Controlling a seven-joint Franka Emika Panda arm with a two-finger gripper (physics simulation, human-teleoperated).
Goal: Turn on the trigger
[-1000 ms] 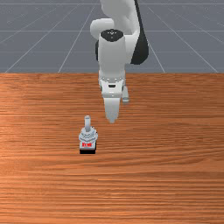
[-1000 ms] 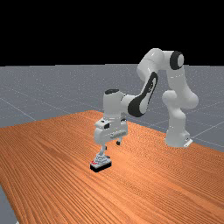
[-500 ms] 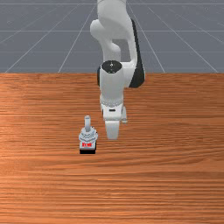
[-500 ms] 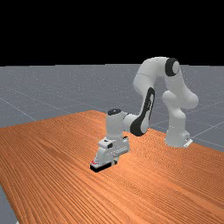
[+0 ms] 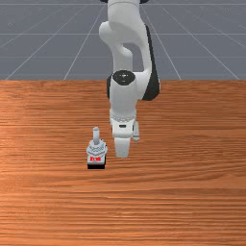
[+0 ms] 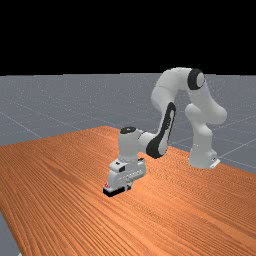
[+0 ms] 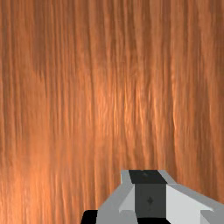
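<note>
In the front view my gripper [image 5: 122, 154] points down close to the table, just to that view's right of the switch, with a narrow gap between them. The far view has the gripper [image 6: 128, 188] low in front of the switch base [image 6: 114, 191], covering the lever. The switch [image 5: 96, 153] is light grey on a black base with a red marking; its lever [image 5: 96, 135] stands up from the rear part. In the wrist view my gripper [image 7: 148, 177] is shut, its fingers together with nothing between them; a black piece [image 7: 89, 216], probably the base, lies beside it.
The wooden table [image 5: 192, 192] lies all around the switch. The arm [image 6: 166, 120] reaches in above the table from the far view's right. The table's rear edge runs behind the hand in the front view.
Over the last second my hand has come almost straight down, ending beside the switch. Only a slight forward shift came in the last half second. The switch and lever look unchanged.
</note>
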